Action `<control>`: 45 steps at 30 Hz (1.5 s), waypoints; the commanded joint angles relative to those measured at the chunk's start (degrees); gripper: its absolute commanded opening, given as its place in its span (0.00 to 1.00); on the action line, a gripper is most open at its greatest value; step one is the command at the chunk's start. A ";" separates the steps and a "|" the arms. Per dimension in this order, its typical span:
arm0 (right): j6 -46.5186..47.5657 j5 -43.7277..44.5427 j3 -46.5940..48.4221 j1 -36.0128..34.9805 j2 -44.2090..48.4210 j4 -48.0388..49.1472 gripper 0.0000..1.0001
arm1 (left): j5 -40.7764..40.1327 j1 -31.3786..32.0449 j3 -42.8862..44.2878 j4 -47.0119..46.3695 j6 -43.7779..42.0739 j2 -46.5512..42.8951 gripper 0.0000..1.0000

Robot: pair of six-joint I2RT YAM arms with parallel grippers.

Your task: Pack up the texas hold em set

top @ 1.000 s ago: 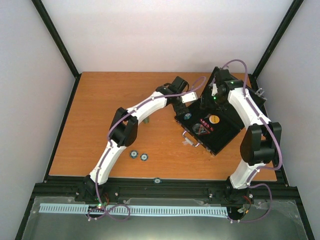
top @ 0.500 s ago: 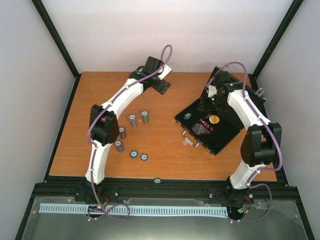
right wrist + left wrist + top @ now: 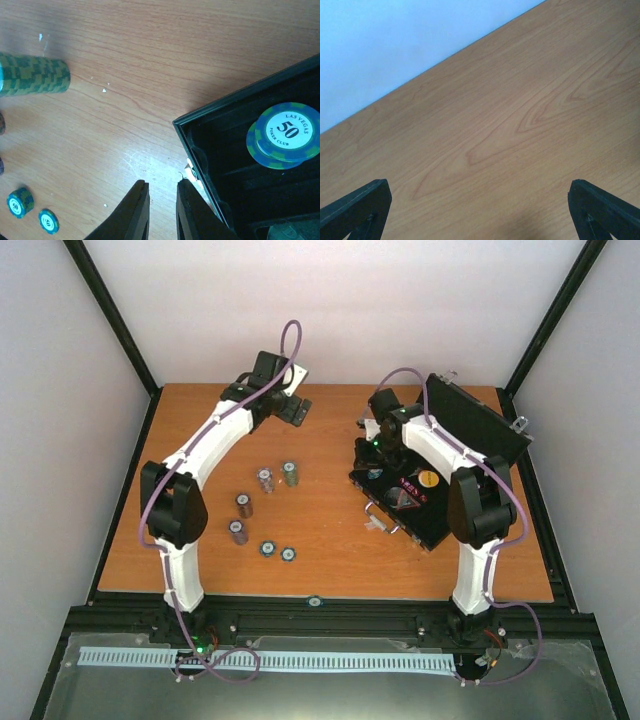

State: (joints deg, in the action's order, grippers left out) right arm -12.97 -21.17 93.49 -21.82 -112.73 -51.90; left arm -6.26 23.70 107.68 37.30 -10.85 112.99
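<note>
Right wrist view shows the case (image 3: 240, 190) just beside right end effector (image 3: 161, 187)

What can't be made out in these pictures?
- Top view: case contents too small to name, partly under the right arm.
- Left wrist view: only bare table; left gripper cut off by the bottom edge.
- Right wrist view: green stack cut by the left edge; most of the case beyond the right edge.

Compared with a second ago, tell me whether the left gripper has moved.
Yes. The left gripper has swung left, away from the open black case, toward the far edge of the table.
</note>
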 commanded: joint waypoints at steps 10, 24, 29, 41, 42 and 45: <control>0.59 2.48 -1.82 -2.93 -2.37 -1.86 0.42 | -0.54 -2.59 -11.08 -2.30 2.73 -9.82 1.00; 1.14 4.41 0.51 -5.56 -8.70 -2.62 0.51 | -1.01 -2.87 -13.08 -2.66 2.48 -12.55 1.00; 0.97 3.65 1.11 -7.61 -9.87 -2.34 0.51 | -1.56 -2.87 -13.70 -2.88 1.98 -12.93 1.00; 0.46 7.43 7.61 -8.90 -5.09 -6.46 0.54 | -2.17 -2.92 -14.26 -3.01 1.54 -13.34 1.00; 0.56 8.49 7.86 -8.87 -4.59 -6.97 0.56 | -2.25 -2.96 -14.45 -2.96 1.46 -13.36 1.00; 1.07 11.76 8.19 -8.85 -4.34 -8.20 0.60 | -2.26 -2.95 -14.60 -3.03 1.49 -13.29 1.00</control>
State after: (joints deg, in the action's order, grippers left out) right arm -12.73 -14.39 100.05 -30.55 -120.16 -57.12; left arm -7.77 21.21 93.14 35.53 -8.93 101.84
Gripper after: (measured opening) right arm 0.588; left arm 0.998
